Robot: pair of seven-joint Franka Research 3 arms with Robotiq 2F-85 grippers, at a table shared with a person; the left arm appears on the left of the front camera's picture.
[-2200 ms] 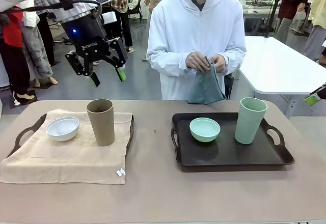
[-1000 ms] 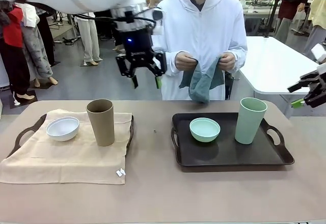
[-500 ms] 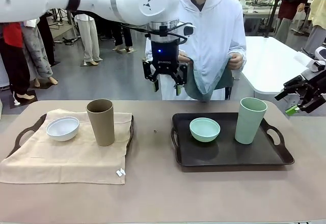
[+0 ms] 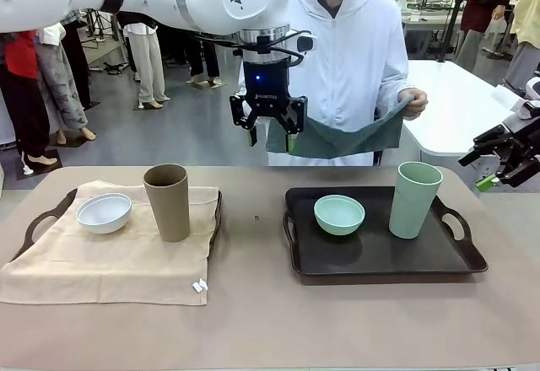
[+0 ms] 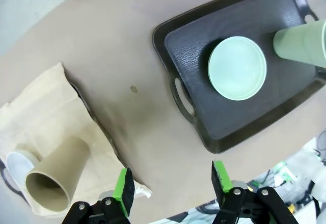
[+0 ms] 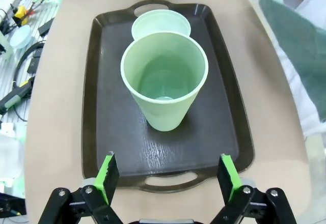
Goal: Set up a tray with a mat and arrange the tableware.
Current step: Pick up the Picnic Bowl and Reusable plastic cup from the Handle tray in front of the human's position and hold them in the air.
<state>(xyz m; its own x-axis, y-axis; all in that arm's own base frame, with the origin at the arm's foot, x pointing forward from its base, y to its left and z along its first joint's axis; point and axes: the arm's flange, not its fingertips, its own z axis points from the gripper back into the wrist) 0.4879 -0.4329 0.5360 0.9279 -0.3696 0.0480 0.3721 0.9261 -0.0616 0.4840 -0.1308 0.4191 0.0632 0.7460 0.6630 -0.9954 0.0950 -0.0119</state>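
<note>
Unmatted: dark handled tray (image 4: 363, 257) ahead of open, empty right gripper (image 4: 485, 167); grey-green cloth mat (image 4: 337, 139) was held out beside open, empty left gripper (image 4: 271, 141).

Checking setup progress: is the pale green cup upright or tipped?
Upright: the pale green cup stands on the dark tray, mouth up.

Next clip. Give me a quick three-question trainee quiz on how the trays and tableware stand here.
1. True or false: the dark tray already has a mat under its tableware.
2. What stands on the beige mat? A) a mint bowl and a pale green cup B) the white bowl and the brown cup C) two bowls
3. What does the person hold spread out beyond the table?
Key: 1 false; 2 B; 3 a grey-green cloth.
</note>
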